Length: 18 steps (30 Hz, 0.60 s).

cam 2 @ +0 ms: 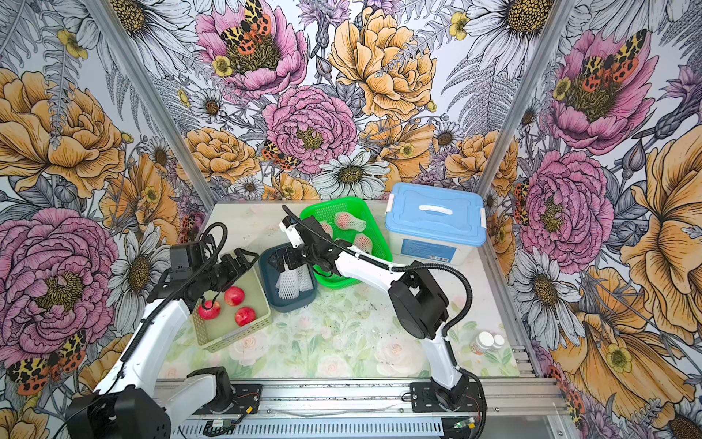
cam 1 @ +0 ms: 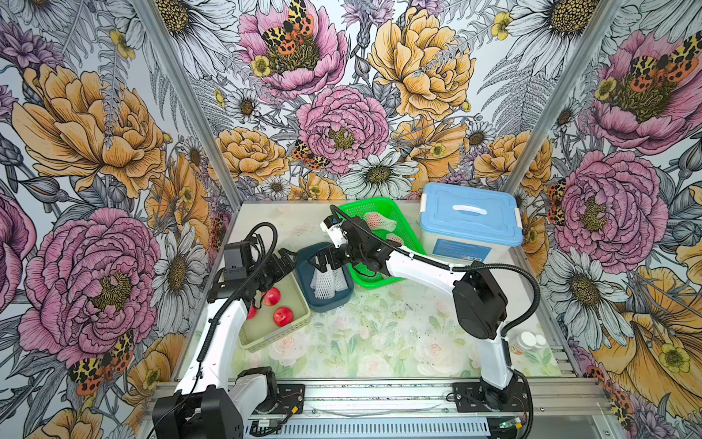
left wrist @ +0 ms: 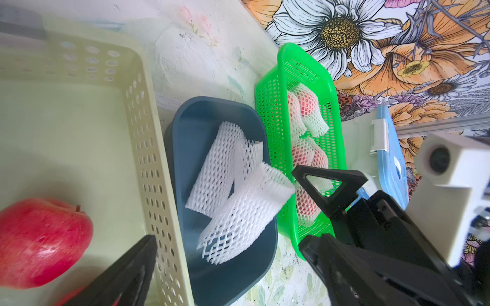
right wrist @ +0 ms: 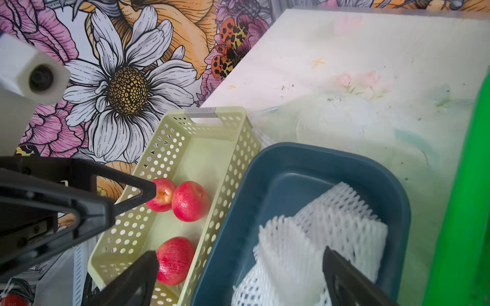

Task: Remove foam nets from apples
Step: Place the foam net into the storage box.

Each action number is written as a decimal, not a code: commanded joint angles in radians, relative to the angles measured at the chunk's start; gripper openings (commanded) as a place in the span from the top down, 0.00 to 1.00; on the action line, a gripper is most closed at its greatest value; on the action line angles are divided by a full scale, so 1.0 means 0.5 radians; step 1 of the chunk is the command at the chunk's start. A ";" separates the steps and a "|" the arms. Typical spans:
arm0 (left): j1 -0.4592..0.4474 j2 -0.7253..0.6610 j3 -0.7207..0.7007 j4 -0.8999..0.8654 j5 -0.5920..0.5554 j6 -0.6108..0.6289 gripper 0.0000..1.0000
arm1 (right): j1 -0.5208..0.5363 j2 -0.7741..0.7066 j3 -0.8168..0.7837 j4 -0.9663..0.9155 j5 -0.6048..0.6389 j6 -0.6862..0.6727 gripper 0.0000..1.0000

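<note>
Three bare red apples (cam 1: pixel 283 316) (cam 2: pixel 234 296) (right wrist: pixel 190 201) lie in a cream perforated basket (cam 1: pixel 277 336). Loose white foam nets (cam 1: pixel 326 283) (cam 2: pixel 292 281) (left wrist: pixel 238 190) (right wrist: pixel 318 243) are piled in a dark blue tray (cam 1: pixel 330 306). Apples still wrapped in nets (cam 1: pixel 376 220) (cam 2: pixel 347 221) (left wrist: pixel 305 106) sit in the green mesh basket (cam 1: pixel 376 284). My right gripper (cam 1: pixel 321 262) (right wrist: pixel 240 251) hangs open just above the nets in the tray, holding nothing. Over the far end of the cream basket, beside the tray, my left gripper (cam 1: pixel 283 262) (left wrist: pixel 228 241) is open and empty.
A white box with a blue lid (cam 1: pixel 469 216) stands at the back right, next to the green basket. Two small white-capped bottles (cam 1: pixel 528 340) sit near the right front edge. The three containers stand side by side, almost touching, across the table's left and middle.
</note>
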 commanded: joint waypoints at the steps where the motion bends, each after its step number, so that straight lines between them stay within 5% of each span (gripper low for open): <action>1: 0.013 -0.072 0.021 0.050 0.065 0.053 0.01 | -0.101 -0.134 0.057 -0.035 0.054 -0.037 0.00; 18: 0.026 -0.168 -0.039 0.038 0.122 0.082 0.01 | -0.484 -0.137 -0.056 -0.337 0.435 -0.116 0.00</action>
